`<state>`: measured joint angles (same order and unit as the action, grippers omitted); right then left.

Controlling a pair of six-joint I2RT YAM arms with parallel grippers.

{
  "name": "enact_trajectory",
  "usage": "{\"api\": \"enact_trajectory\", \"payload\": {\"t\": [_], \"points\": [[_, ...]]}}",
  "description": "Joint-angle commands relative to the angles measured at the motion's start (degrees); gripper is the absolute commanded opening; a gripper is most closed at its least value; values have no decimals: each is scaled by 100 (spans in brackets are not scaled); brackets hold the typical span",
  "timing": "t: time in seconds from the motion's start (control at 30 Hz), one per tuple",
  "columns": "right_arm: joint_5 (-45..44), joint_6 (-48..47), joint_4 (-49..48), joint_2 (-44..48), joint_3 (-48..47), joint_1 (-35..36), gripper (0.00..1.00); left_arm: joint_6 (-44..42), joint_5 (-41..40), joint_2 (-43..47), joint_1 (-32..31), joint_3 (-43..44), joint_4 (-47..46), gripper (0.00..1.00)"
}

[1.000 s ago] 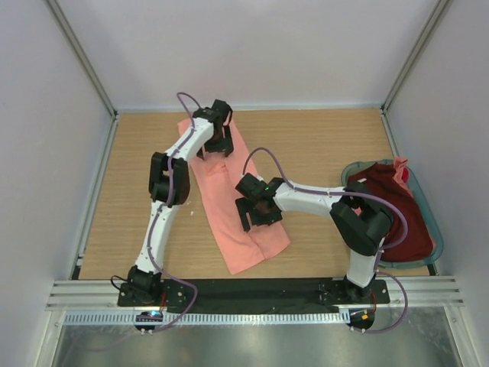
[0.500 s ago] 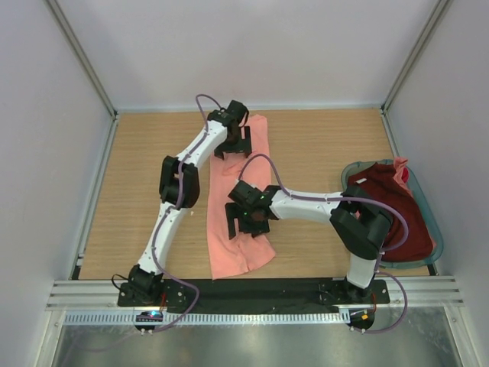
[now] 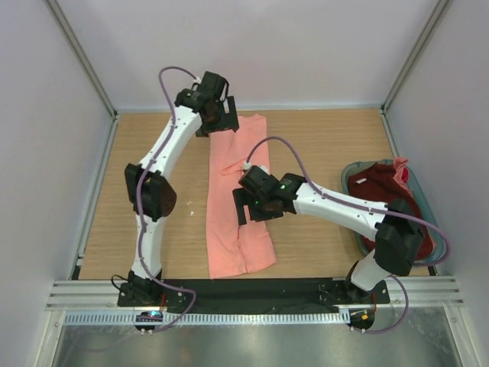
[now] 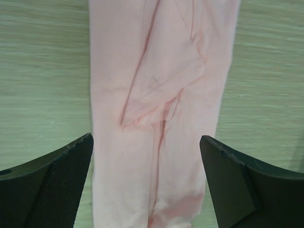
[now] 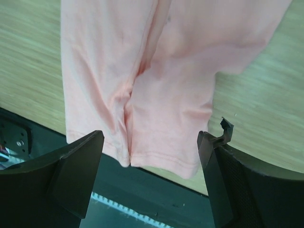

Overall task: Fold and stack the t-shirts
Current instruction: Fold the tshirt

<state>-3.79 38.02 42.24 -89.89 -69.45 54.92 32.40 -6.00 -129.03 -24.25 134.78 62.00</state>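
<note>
A salmon-pink t-shirt (image 3: pixel 226 191), folded lengthwise into a long narrow strip, lies flat on the wooden table from the far edge to the near edge. My left gripper (image 3: pixel 216 118) hovers open above its far end; in the left wrist view the shirt (image 4: pixel 161 95) fills the gap between the empty jaws of the left gripper (image 4: pixel 147 190). My right gripper (image 3: pixel 256 208) hangs open over the strip's near half, and the shirt's hem (image 5: pixel 164 159) shows between the spread fingers of the right gripper (image 5: pixel 152 180). A dark maroon t-shirt (image 3: pixel 388 187) and another salmon-pink one (image 3: pixel 402 170) sit in the basket.
The grey-teal plastic basket (image 3: pixel 438 233) stands at the table's right edge, partly under my right arm. White walls and metal posts enclose the table on three sides. A black base rail (image 5: pixel 156 190) runs along the near edge, just under the shirt's hem.
The shirt has swung from a diagonal into a straight line running front to back. Both grippers have lifted off it, the left one drawing back toward the far wall.
</note>
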Motion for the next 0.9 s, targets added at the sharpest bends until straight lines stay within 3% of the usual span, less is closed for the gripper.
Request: {"api": "enact_trajectory", "payload": {"t": [0.0,0.17,0.47,0.57,0.87], "points": [[-657,-260,249,-386,-656,-104,88,187,-462,1288,8,-659,524,94],[-658,-251,434,-1337,-1755,-481,86,337,-981,2890,17,-2314,366,94],[-491,-1068,214,-3066,-3161,-974,82,829,-297,5545,-1,-5617,-179,93],[-587,-1130,705,-3596,-4013,-983,82,680,-235,5871,-1,-6059,4,93],[-947,-796,1022,-4923,-5200,-1018,78,416,371,6496,8,-6912,32,94]]}}
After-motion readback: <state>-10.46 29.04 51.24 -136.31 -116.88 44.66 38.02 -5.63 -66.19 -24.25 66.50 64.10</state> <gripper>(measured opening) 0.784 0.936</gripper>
